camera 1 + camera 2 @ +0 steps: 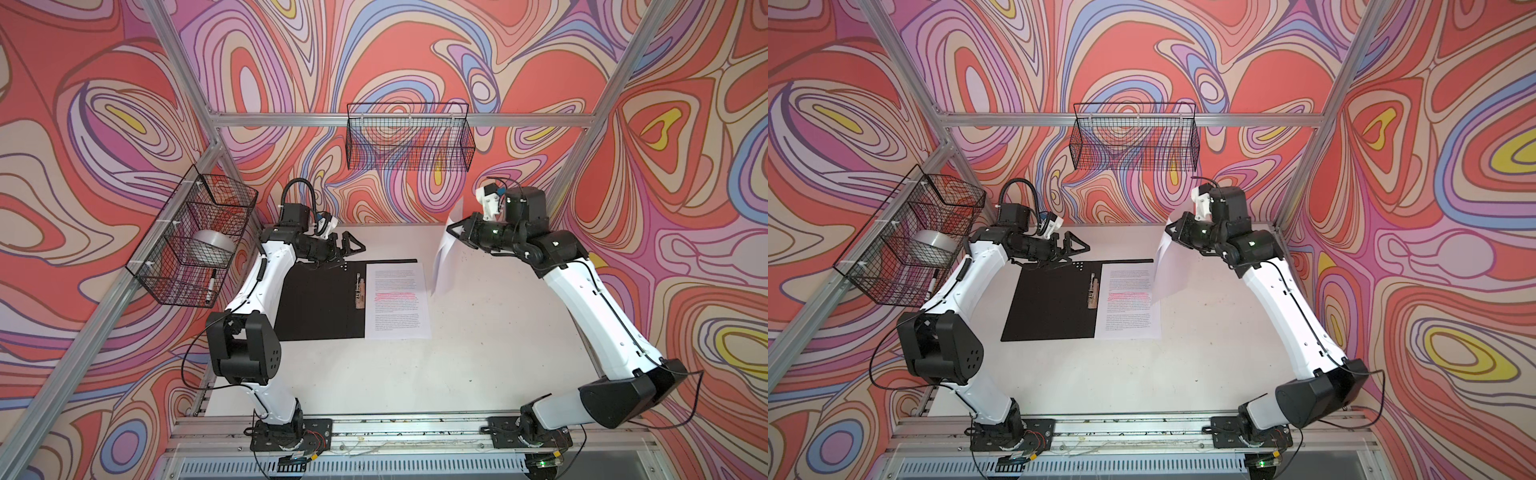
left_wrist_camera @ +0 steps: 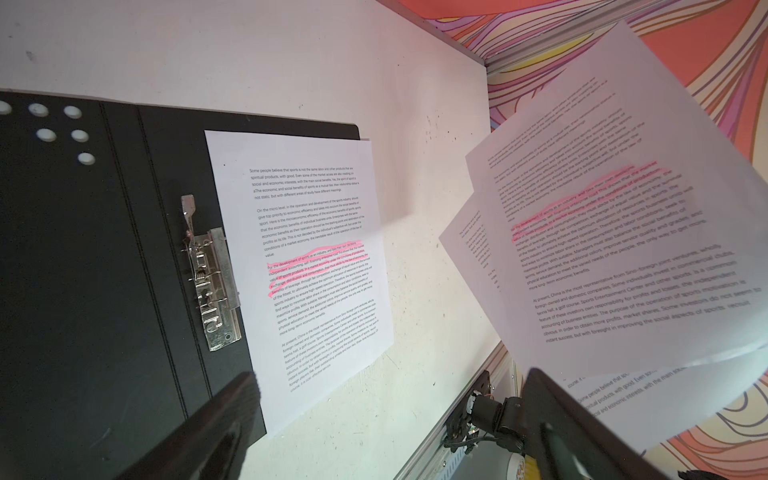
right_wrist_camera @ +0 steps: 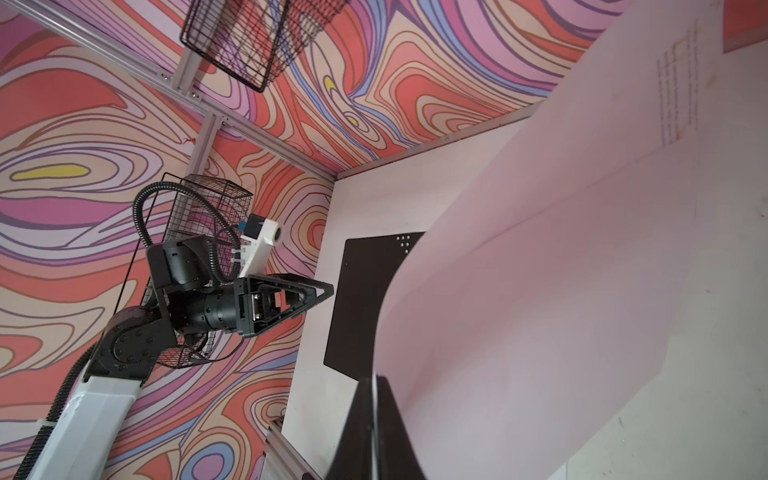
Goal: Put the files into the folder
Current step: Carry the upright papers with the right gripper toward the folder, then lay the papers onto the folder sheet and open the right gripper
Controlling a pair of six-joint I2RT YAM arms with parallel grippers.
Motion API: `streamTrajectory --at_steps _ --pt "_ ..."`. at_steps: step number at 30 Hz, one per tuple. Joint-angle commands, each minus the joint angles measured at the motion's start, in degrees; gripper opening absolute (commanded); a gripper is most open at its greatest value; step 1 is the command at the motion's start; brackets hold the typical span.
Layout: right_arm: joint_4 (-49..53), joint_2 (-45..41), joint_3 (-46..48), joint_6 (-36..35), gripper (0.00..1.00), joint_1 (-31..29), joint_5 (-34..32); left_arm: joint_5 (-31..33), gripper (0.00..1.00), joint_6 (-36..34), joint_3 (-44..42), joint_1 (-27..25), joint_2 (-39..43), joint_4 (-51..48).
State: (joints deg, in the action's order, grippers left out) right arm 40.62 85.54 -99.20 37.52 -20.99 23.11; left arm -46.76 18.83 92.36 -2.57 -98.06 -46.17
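Elbow housings of the left arm [image 1: 243, 345] and right arm [image 1: 623, 395] rise closest to the lens in both top views, bent high so that each forearm reaches out over the white table [image 1: 478, 357]. Below the left gripper [image 1: 354, 248], and extending from it back toward that arm's base, the folder [image 1: 320, 305] lies opened flat, black inside up, presumably so that pages can be laid straight onto it. This gripper hovers empty above the folder's far edge, jaws spread wide, and is likely placed to steady the folder or the pages. The right gripper [image 1: 449, 228] is clamped on one edge of the held files [image 1: 445, 266], at least two printed sheets fanned apart in the left wrist view. Pinched at the edge alone, they hang and curl down from the fingertips, clear of the table, a carrying posture judged to precede lowering them on. Between and beneath the two grippers, one more sheet [image 1: 397, 303] with pink highlighted lines already rests on the folder's flap nearer the right gripper, slightly overhanging its outer edge. The metal clip [image 2: 212, 282] sits by the spine, just beside that sheet and not over it; whether it is sprung open cannot be told.
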Motion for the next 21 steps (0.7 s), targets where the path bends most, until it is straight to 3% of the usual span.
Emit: streamTrajectory --at_steps 1,7,13,21 --pt "-2.9 2.6 -3.8 -0.3 0.00 -3.2 -1.8 1.0 0.99 -1.5 -1.0 1.2 2.6 -2.4" --pt "-10.0 3.2 -1.2 1.8 0.00 -7.7 -5.3 4.3 0.99 -1.6 -2.7 2.4 4.5 -2.3" --pt "-24.2 -4.0 20.9 7.6 0.00 -9.0 -10.1 4.7 0.99 -1.3 -5.2 2.5 6.3 -0.7" --pt "-35.5 -9.5 45.1 14.4 0.00 -11.0 -16.3 4.2 0.99 -0.4 -5.8 2.5 4.8 -0.9"
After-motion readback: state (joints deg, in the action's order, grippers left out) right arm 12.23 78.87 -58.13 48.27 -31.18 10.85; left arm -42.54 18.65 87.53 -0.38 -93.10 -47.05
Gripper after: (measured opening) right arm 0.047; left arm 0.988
